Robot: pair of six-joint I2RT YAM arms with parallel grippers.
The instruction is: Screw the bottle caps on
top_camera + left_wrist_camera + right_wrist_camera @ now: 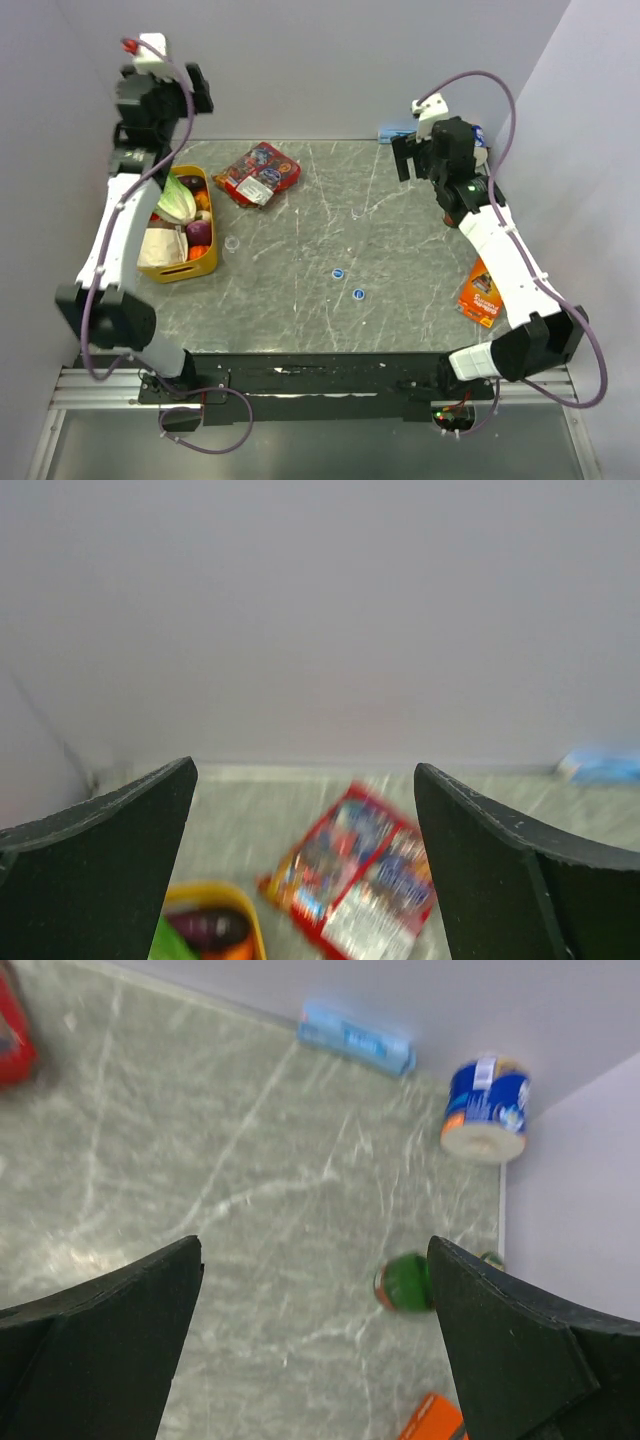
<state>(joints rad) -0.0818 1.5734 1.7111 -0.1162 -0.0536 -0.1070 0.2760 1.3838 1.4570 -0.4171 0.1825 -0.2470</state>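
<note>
Two tiny blue caps (338, 272) (358, 294) lie apart on the grey marble table, front of centre. A small clear round thing (232, 242), probably one bottle seen from above, stands right of the yellow basket; no other clear bottle shows. My left gripper (198, 90) (305, 770) is raised high at the back left, open and empty, facing the back wall. My right gripper (408, 158) (315, 1245) is raised at the back right, open and empty, over bare table. Both are far from the caps. The wrist views show no cap or clear bottle.
A yellow basket (205, 265) (215, 895) of vegetables stands at the left. A red packet (258, 172) (360, 880) lies at the back. A blue-and-white tin (487, 1108), a green bottle (405, 1282), a pale blue box (355, 1040) and an orange packet (480, 295) sit at the right.
</note>
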